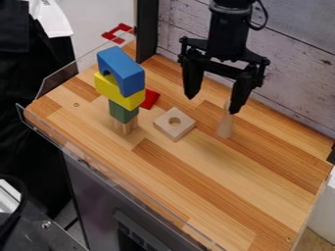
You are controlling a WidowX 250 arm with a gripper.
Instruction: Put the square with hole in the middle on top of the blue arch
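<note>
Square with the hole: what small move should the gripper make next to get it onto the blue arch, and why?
Probably shift over the square with the hole before lowering. The gripper is open and appears off to one side, nearer the pale peg, while the square lies flat on the table and the blue arch tops the stack.

Mostly smooth wood
On my feed, the counter [216, 181] looks like smooth, satiny wood; the square with hole [167, 128], bare matt wood; the blue arch [123, 63], smooth, painted; the wall planks [294, 73], rougher.
</note>
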